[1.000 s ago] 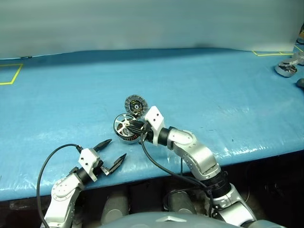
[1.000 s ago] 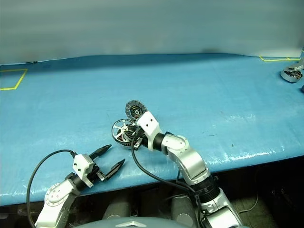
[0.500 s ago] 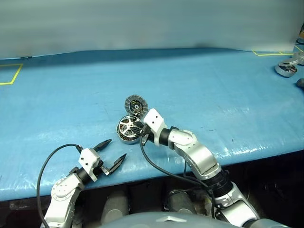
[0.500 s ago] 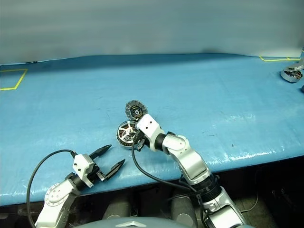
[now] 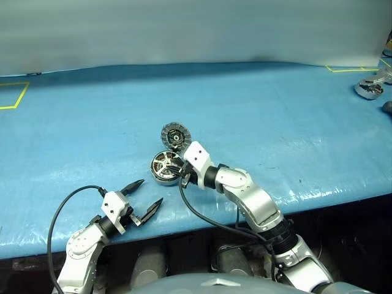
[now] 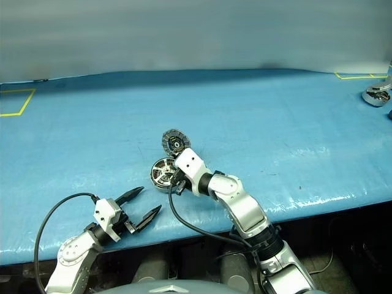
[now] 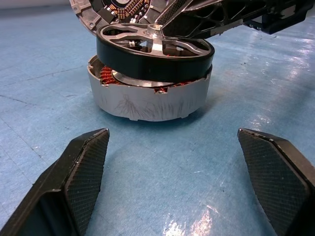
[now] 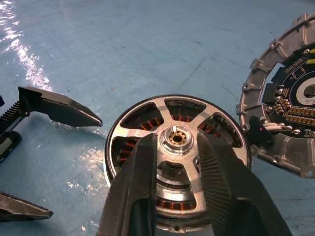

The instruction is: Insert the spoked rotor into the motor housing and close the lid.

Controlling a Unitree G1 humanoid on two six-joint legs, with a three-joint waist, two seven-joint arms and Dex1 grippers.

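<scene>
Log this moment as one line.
silver spoked rotor: sits atop copper-wound motor housing, not fully seated | right gripper: straddles a spoke, loosening | left gripper: open, idle | grey lid: beside housing

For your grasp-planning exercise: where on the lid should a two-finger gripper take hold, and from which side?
Grip the lid across its segmented rim, coming from above on its far edge. It lies tilted, and its near edge sits close beside the motor housing, probably leaving the fingers no room there.

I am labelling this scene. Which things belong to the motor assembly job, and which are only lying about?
For the job:
- spoked rotor, sitting on the motor housing
- lid, tilted on the table beside them

Lying about:
- silver part at the far right table edge
- yellow tape marks
</scene>
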